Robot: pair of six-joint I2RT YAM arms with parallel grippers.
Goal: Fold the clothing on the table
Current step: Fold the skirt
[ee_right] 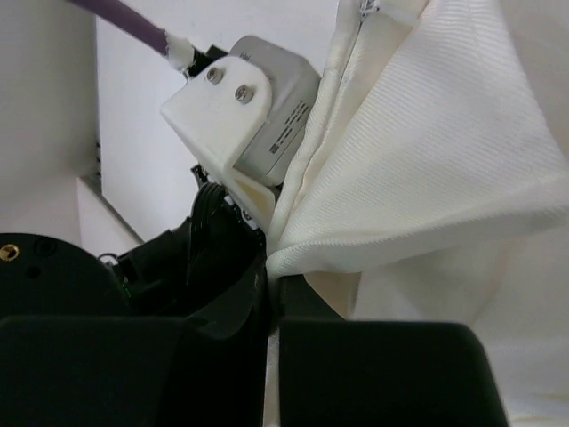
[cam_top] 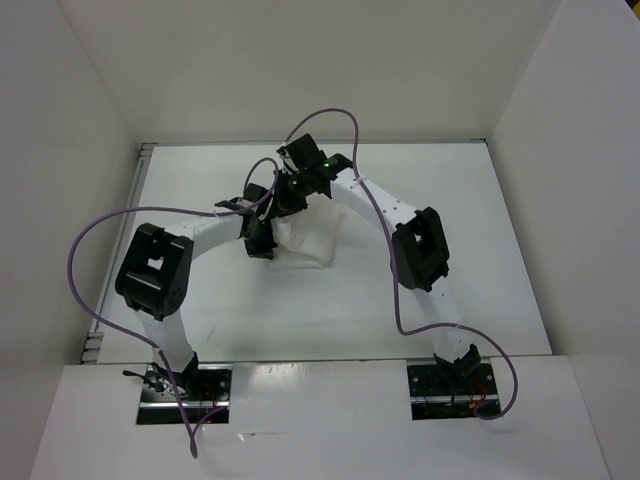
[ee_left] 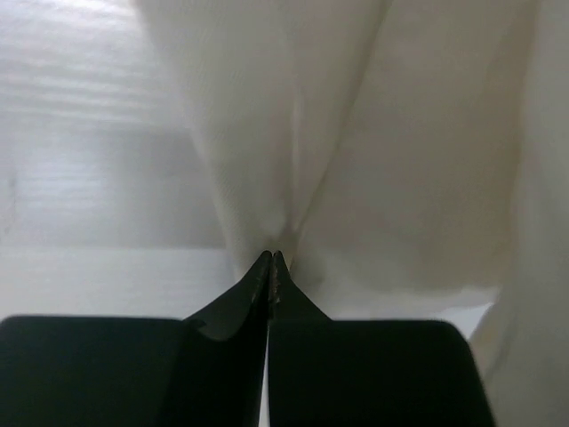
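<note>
The clothing [cam_top: 308, 240] is a bunched white garment lifted off the table [cam_top: 460, 250] in the middle of the top view. Both grippers meet at its upper left. My left gripper [cam_top: 270, 228] is shut on a pinch of the fabric; in its wrist view the cloth [ee_left: 373, 160] fans out in folds from the closed tips [ee_left: 271, 259]. My right gripper [cam_top: 288, 200] is shut on a hemmed edge of the clothing [ee_right: 427, 151], which spreads away from the jaws [ee_right: 273, 269]. How much of the garment touches the table is hidden by the arms.
White walls [cam_top: 70, 150] enclose the table on the left, back and right. Purple cables [cam_top: 110, 225] loop over both arms. The left wrist's white camera housing [ee_right: 253, 111] sits right beside my right gripper's fingers.
</note>
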